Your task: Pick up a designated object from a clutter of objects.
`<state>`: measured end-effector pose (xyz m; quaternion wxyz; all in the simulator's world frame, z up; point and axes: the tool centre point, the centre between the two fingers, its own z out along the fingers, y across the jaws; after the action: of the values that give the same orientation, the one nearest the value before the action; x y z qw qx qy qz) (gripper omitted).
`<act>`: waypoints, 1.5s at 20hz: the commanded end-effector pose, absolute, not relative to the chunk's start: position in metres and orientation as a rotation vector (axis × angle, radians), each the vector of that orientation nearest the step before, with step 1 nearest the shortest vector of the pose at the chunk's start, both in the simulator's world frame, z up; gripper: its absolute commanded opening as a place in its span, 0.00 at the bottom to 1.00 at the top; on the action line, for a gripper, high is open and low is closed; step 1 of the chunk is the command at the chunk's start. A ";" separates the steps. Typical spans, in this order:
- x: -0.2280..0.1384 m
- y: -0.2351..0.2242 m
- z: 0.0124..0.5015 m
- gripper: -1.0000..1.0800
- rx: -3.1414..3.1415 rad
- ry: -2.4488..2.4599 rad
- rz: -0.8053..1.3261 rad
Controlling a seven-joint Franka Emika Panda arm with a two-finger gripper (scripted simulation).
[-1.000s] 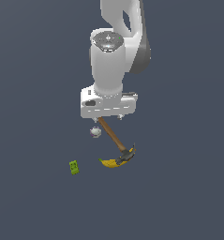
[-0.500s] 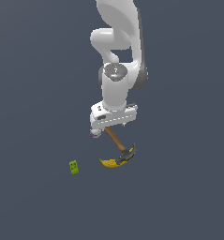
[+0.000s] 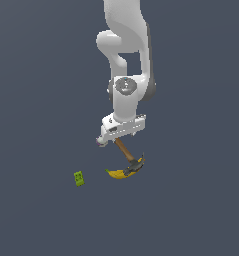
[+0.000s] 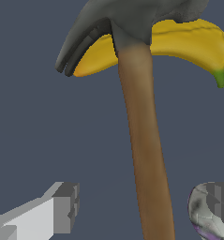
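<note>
I'm over the hammer [image 4: 144, 140], my gripper [image 4: 146, 211] spread open around its brown handle; its grey head lies against the banana [image 4: 188, 42], with the whitish ball [image 4: 212, 208] beside the handle.

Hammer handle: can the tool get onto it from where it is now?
Probably yes. The tool hangs open over the hammer, one finger off to one side of the bare handle. The ball crowds the other side, and the banana only touches the head.

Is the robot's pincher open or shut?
Open. In the wrist view, one grey fingertip sits well apart from the brown wooden-handled hammer, jaws not touching it.
</note>
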<state>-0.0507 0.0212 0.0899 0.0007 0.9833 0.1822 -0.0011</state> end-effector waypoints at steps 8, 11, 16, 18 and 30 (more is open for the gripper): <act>-0.054 0.023 0.082 0.96 3.086 0.588 -0.002; -0.054 0.023 0.075 0.96 3.086 0.588 -0.002; -0.055 0.023 0.053 0.96 3.086 0.590 -0.001; -0.055 0.023 0.045 0.96 3.086 0.591 0.000; -0.055 0.023 0.033 0.00 3.086 0.591 0.000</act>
<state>-0.0532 0.0197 0.0352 0.0010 0.9826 0.1855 0.0019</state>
